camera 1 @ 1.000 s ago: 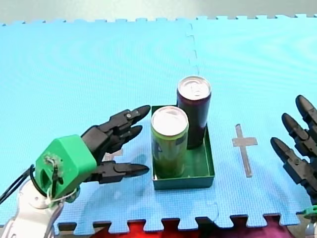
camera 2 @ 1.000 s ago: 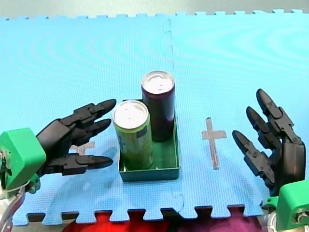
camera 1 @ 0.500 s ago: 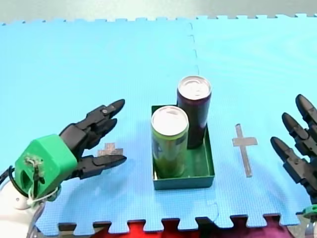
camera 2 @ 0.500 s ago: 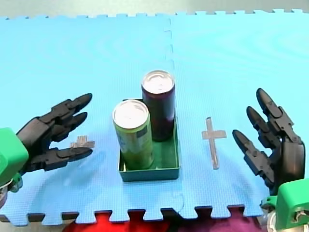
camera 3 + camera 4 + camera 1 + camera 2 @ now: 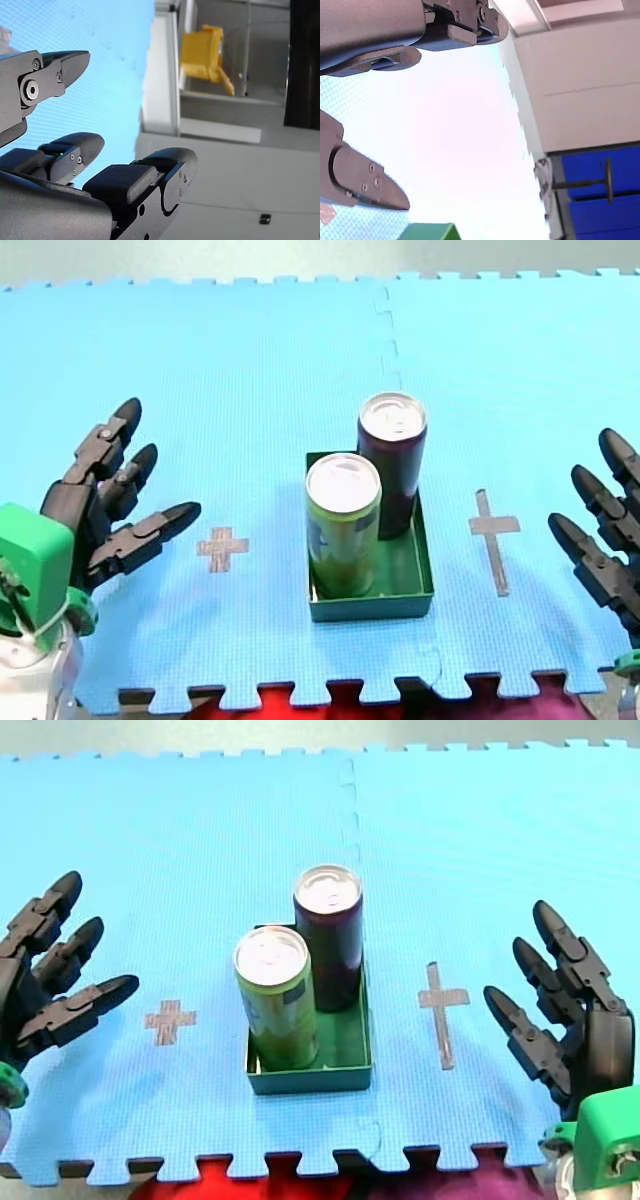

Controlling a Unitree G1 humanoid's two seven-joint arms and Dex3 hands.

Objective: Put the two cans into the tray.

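A green can point(image 5: 343, 525) and a dark purple can point(image 5: 391, 465) stand upright side by side in the small green tray point(image 5: 419, 594) at the middle of the blue foam mat. The green can is nearer the front, the purple one behind it to the right. My left hand point(image 5: 120, 510) is at the left of the mat, well apart from the tray, holding nothing. My right hand point(image 5: 604, 530) is at the right edge of the mat, also holding nothing.
A grey tape cross point(image 5: 222, 547) lies on the mat between my left hand and the tray. A second, longer tape cross point(image 5: 492, 539) lies to the right of the tray. The mat's jigsaw front edge point(image 5: 330, 690) runs just in front of the tray.
My left hand has drawn back leftward from beside the green can, uncovering the left tape cross. The cans, the tray and my right hand have stayed put.
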